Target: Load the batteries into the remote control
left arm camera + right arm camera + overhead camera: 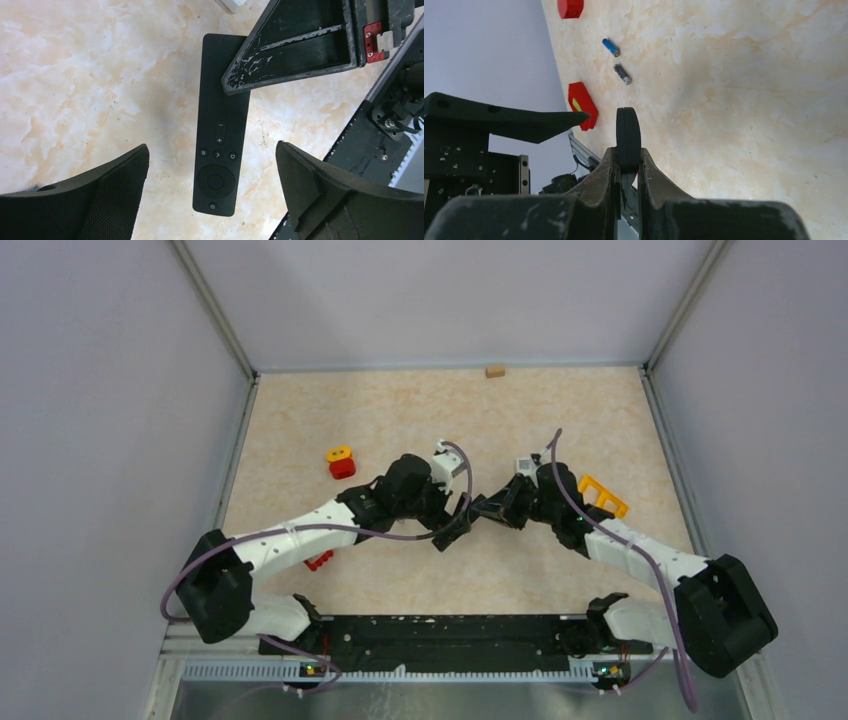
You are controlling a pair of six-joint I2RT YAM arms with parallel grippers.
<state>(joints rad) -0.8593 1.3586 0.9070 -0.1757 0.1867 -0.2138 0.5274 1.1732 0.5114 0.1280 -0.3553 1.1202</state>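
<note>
Remote (pixel 217 125) hangs clear of the table (pixel 75 75), to judge by the soft shadow beside it, with its button face toward the left wrist camera. On its plain end the right gripper (pixel 628 151) is clenched, one finger over the button face and one behind the back. From the right wrist the remote shows edge-on, a thin black slab pinched between the fingers. Around the button end the left gripper (pixel 212 150) is spread wide, its fingers (pixel 115 190) standing either side of the remote and apart from it. Two batteries lie on the table beyond the remote: a blue battery (pixel 611 47) and a dark battery (pixel 622 74), near each other but not touching, between two red blocks (pixel 583 105) close to the wall. From above, both arms meet mid-table, with an orange piece (pixel 603 495) beside the right arm
</note>
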